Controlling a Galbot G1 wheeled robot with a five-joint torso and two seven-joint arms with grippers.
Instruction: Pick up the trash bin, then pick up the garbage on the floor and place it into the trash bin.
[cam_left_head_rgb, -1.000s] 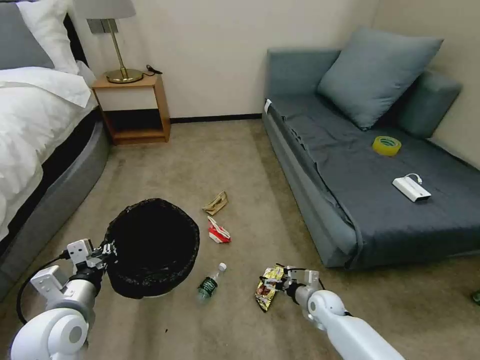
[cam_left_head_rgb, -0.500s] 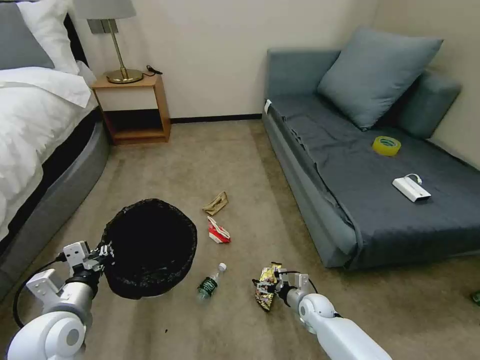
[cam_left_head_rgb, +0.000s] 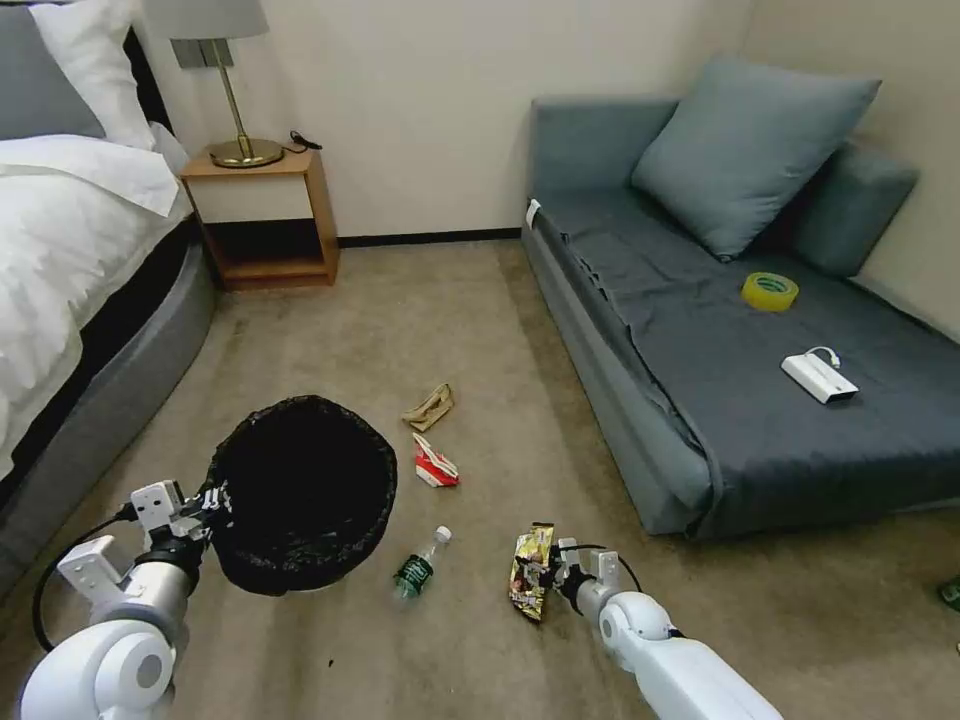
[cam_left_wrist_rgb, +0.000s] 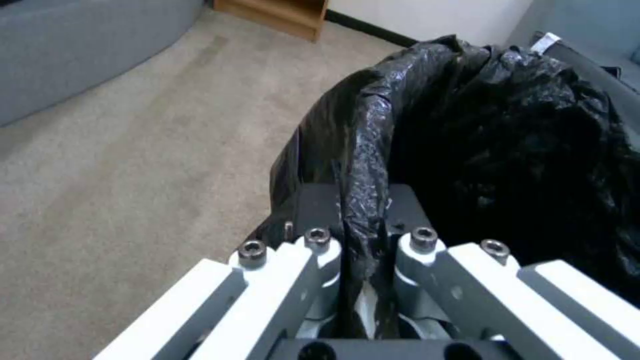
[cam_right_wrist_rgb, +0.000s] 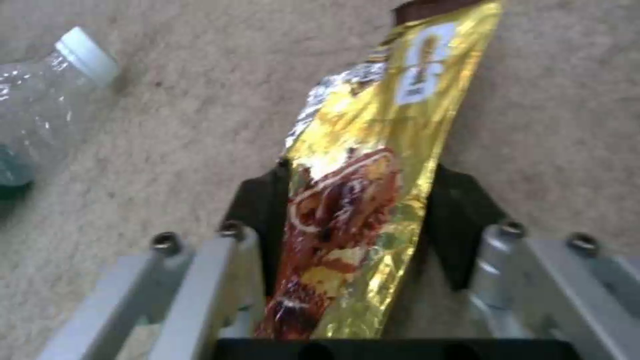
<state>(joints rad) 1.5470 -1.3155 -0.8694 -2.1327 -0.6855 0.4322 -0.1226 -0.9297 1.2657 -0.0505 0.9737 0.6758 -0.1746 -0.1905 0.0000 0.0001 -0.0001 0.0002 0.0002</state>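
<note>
**Bin held at left, wrapper between right fingers**

Left gripper (cam_left_head_rgb: 215, 497): clamped on the rim of the bin (cam_left_head_rgb: 300, 490). In the left wrist view both fingers (cam_left_wrist_rgb: 320, 210) press the folded black bag against the rim edge, one inside, one outside. The bin hangs over the carpet (cam_left_head_rgb: 400, 320) at the robot's left front, mouth open upward, near the bed (cam_left_head_rgb: 60, 260).

Right gripper (cam_left_head_rgb: 553, 572): low over the carpet at the right front. The wrapper (cam_left_head_rgb: 530, 570) stands between its fingers (cam_right_wrist_rgb: 460, 220). In the right wrist view the gap looks wider than the wrapper on one side; whether the pads actually pinch it, cannot tell.

Other garbage on the carpet:
- bottle (cam_left_head_rgb: 419, 566), lying between the bin and the wrapper
- carton (cam_left_head_rgb: 435, 463), beyond the bottle
- paper scrap (cam_left_head_rgb: 431, 406), just past the carton
</note>
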